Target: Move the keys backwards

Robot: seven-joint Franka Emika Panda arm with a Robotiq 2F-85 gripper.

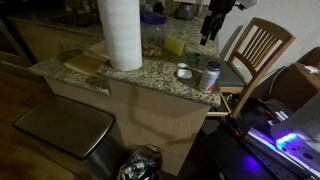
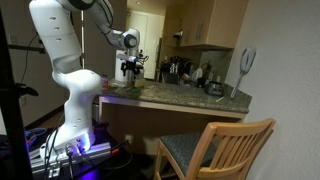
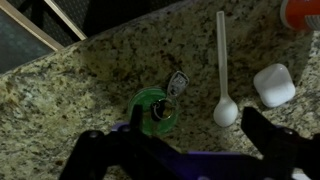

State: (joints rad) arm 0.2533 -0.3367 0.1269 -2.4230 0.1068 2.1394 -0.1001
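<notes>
The keys (image 3: 155,107) lie on the granite counter (image 3: 80,90) in the wrist view: a round green tag with a ring and a silver key (image 3: 178,83) pointing up from it. My gripper (image 3: 200,130) is open, hovering above the counter. Its left finger overlaps the green tag's edge and its right finger stands off to the right. Nothing is held. In both exterior views the gripper (image 1: 209,28) (image 2: 131,68) hangs above the counter. I cannot make out the keys there.
A white plastic spoon (image 3: 222,70) lies right of the keys, with a small white case (image 3: 273,85) and an orange object (image 3: 300,10) beyond. A paper towel roll (image 1: 122,32), cup (image 1: 175,42), can (image 1: 211,75) and wooden chair (image 1: 257,48) are nearby.
</notes>
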